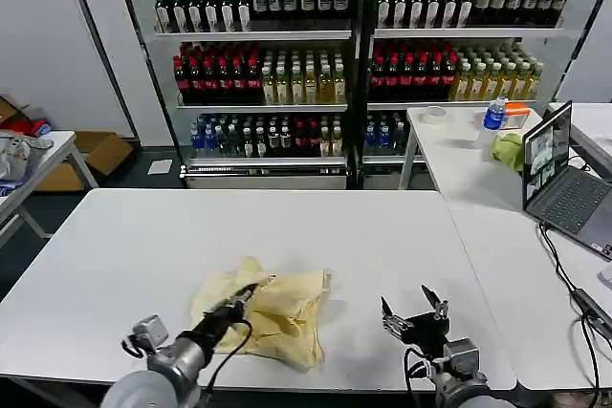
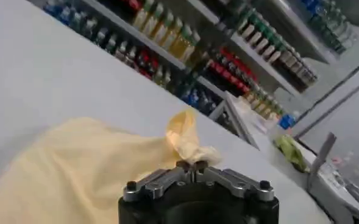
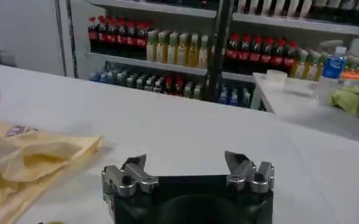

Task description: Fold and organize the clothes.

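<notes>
The clothes, one pale cream-yellow T-shirt (image 1: 277, 312), lie crumpled on the white table (image 1: 124, 246) near its front edge. My left gripper (image 1: 251, 290) is shut on a fold of the shirt at its upper left part; in the left wrist view the pinched fabric (image 2: 185, 143) bunches just above the closed left gripper (image 2: 192, 164). My right gripper (image 1: 412, 312) stands open to the right of the shirt, apart from it, with nothing between its fingers. In the right wrist view the open right gripper (image 3: 185, 164) faces bare table, with the shirt (image 3: 27, 158) and its small label (image 3: 19, 130) off to one side.
A second white table (image 1: 497, 236) adjoins on the right, carrying a laptop (image 1: 564, 183), cables, a blue-capped water bottle (image 1: 494, 114) and a yellow-green cloth lump (image 1: 509, 150). Shelves of bottles (image 1: 354, 54) stand behind. A side table and cardboard boxes are at far left.
</notes>
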Robot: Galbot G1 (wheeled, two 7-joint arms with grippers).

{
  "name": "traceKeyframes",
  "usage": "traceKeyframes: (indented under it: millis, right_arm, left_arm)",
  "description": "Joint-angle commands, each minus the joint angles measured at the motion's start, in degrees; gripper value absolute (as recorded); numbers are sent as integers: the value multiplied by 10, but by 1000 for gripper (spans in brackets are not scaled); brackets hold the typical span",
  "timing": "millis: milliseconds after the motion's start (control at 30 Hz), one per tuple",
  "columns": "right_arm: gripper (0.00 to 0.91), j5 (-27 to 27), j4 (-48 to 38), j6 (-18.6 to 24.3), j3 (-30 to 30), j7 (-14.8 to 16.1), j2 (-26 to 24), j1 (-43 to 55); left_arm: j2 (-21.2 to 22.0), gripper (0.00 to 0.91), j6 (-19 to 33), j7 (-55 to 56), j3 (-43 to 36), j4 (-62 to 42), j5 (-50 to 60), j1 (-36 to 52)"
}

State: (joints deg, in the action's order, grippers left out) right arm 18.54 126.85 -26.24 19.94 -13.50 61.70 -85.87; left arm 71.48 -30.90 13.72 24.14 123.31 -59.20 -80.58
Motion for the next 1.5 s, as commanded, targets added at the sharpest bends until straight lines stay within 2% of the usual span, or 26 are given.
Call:
traceKeyframes:
  millis: [33, 100, 167, 200, 367, 700, 900, 1100, 1167, 1333, 1500]
  right_arm:
    - [907, -2, 1, -1, -5, -1, 7, 2]
    - [907, -5, 2, 1, -8, 0, 4, 0]
    - [907, -5, 3, 2, -7, 0, 2, 0]
    - [907, -6, 5, 2, -7, 0, 3, 0]
    - [907, -11, 14, 3, -3, 0, 6, -5]
    - [907, -11, 13, 3, -3, 0, 5, 1]
    - [907, -11, 7, 5, -11, 1, 9, 7]
    - [907, -9, -1, 6, -19, 1, 11, 23]
    - [907, -9, -5, 6, -22, 2, 12, 28]
    - [907, -10, -13, 5, -27, 1, 12, 37]
    - [907, -6, -16, 3, -30, 1, 8, 46]
  left_arm:
    - [45, 20, 6, 22, -76, -29, 60, 25]
    - [48, 50, 6, 23, -81, -34, 70, 27]
    - [49, 534, 13, 9, -88, -36, 94, 26]
    - [49, 907, 12, -4, -90, -36, 105, 25]
    - [52, 907, 10, -42, -86, -8, 109, 12]
    - [47, 907, 12, -45, -32, 62, 12, -18]
    - [8, 907, 15, -24, 60, 78, -12, -52]
    - [-62, 907, 1, -12, 150, 27, 2, -73]
    - [-85, 907, -19, -17, 181, 16, -38, -81]
    - [-117, 907, -24, -45, 189, -17, -53, -71]
    - [-122, 907, -24, -61, 172, -81, -45, -47]
